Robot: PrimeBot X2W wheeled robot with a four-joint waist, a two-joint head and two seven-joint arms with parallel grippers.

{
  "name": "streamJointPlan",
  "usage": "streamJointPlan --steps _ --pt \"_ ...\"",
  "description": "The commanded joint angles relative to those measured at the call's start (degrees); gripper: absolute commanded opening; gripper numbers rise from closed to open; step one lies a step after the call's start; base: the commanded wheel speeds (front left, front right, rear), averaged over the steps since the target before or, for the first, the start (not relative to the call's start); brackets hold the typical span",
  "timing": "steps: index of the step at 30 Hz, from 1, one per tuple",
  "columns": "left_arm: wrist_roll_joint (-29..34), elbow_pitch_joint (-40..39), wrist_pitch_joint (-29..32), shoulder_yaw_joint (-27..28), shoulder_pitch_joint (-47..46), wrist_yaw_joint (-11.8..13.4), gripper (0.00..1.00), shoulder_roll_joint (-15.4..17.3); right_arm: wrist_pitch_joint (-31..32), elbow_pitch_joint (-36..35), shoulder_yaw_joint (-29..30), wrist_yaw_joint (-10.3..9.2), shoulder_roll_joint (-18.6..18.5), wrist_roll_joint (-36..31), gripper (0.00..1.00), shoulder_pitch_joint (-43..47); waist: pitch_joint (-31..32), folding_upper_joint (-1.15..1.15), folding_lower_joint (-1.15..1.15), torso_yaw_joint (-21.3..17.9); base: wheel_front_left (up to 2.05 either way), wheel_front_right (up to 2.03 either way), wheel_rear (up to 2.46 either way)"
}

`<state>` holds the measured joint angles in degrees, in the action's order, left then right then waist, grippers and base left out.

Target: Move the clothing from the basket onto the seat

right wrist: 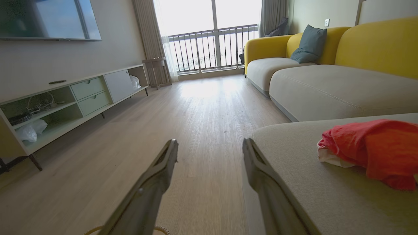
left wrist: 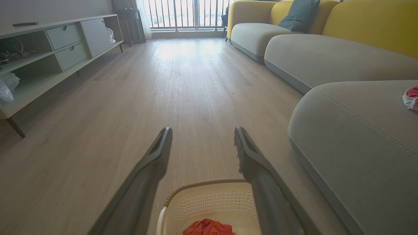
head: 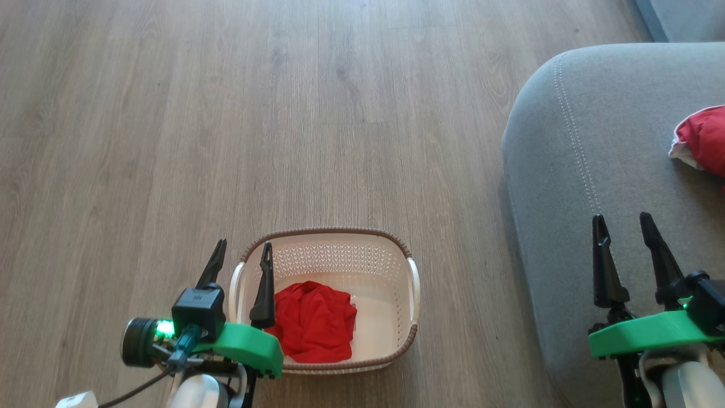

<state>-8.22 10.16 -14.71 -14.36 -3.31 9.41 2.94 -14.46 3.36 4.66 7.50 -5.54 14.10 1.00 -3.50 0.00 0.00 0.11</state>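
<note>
Barely legible logo (head: 197,295) on left gripper (head: 244,243)

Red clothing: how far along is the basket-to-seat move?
Done: one red-and-white fabric garment lies on the grey upholstered seat. In hand: nothing; left gripper and right gripper are open. Left: one crumpled red garment in the cream perforated plastic basket.

red garment (head: 314,327) crumpled in the cream basket (head: 340,259) — second garment (head: 705,139) bunched on the grey seat (head: 566,181).
</note>
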Motion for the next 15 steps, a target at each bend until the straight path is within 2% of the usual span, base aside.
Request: streamJointPlan --steps 1,15 --pt "-0.1 -1.7 -0.3 2.1 -2.2 -0.1 1.00 -0.1 -0.5 -1.9 -1.0 -0.01 -0.1 -0.3 1.00 -1.5 -0.1 0.00 0.00 0.0 0.00 0.00 0.00" --pt "-0.1 -1.6 -0.3 1.7 -2.4 -0.2 1.00 -0.1 -0.5 -1.9 -0.9 -0.01 0.1 -0.5 1.00 -1.6 -0.7 0.00 0.00 0.1 0.00 0.00 0.00"
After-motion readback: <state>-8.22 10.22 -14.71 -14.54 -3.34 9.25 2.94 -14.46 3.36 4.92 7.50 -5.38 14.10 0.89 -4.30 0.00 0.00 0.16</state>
